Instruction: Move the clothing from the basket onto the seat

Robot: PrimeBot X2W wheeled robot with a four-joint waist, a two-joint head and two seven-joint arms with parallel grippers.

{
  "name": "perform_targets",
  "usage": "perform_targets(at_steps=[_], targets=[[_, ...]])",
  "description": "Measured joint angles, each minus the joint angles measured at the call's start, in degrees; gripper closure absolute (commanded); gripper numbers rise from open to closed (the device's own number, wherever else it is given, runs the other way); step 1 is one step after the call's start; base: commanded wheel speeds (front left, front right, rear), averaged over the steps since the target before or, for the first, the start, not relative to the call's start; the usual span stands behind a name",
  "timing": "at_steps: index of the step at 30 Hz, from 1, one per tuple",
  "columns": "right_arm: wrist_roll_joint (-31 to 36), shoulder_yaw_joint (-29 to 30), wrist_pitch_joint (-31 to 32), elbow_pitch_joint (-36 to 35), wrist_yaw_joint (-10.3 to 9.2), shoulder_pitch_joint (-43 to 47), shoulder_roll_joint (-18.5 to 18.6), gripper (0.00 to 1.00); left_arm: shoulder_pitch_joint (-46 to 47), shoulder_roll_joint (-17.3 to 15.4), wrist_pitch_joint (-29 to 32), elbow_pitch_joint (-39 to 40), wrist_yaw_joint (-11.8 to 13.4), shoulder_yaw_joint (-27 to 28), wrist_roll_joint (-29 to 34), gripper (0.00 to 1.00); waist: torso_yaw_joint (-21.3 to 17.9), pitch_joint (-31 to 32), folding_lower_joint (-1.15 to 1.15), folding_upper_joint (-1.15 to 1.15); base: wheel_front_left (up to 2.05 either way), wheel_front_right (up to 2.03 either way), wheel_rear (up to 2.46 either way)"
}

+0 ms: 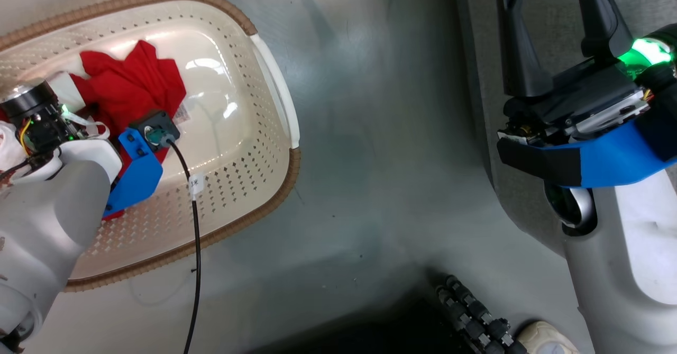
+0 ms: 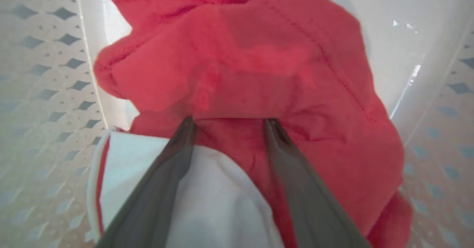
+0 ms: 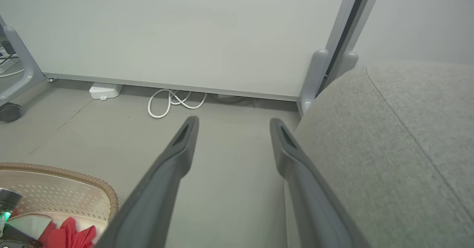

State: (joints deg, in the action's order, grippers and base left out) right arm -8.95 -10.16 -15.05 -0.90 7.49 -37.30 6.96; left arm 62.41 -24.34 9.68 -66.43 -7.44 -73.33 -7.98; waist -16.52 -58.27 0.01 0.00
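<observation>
The seat fills your right side, its rounded edge next to bare floor. The basket stands on that floor to your left, well apart from the seat. The clothing lies bunched at the basket's left end, red with a white panel, so the carry has yet to start. Your left fingers are spread wide with both tips pressed against a red fold, the ridge of cloth between them. I judge they are placed to pinch and not yet gripping. Your right fingers are parted too and hold nothing. They are parked above the seat's edge, likely to keep clear of the left arm's reach into the basket.
</observation>
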Motion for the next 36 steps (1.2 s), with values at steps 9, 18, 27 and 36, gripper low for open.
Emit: perform_targets(at_steps=[9, 18, 27, 36], targets=[[0.27, 0.91, 0.0, -0.79, 0.0, -0.52, 0.05, 0.0, 2.31, 0.59, 0.78, 0.93, 0.0, 0.01, -0.66, 0.0, 0.14, -2.57, -0.01, 0.0, 0.0, 0.0, 0.0], [0.42, 1.41, 0.01, -0.14, 0.0, -0.58, -0.03, 0.0, 2.31, 4.12, 3.7, 0.94, 0.0, 0.0, -1.54, 1.0, 0.51, -2.09, 0.0, 0.0, 0.0, 0.0, 0.0], [0.41, 2.78, 0.0, 0.65, 0.0, -0.01, 0.49, 0.0, 1.59, 10.02, 4.26, 1.79, 0.0, 0.0, -4.07, 1.0, 1.97, 1.13, -0.01, 0.0, 0.0, 0.0, 0.0], [0.59, 4.45, 0.0, 1.9, 0.0, 2.34, 1.75, 0.0, -1.5, 10.25, -4.08, 3.78, -0.01, 0.25, -9.35, 1.0, 5.0, 6.99, -0.01, 0.01, 0.0, 0.0, 0.0]])
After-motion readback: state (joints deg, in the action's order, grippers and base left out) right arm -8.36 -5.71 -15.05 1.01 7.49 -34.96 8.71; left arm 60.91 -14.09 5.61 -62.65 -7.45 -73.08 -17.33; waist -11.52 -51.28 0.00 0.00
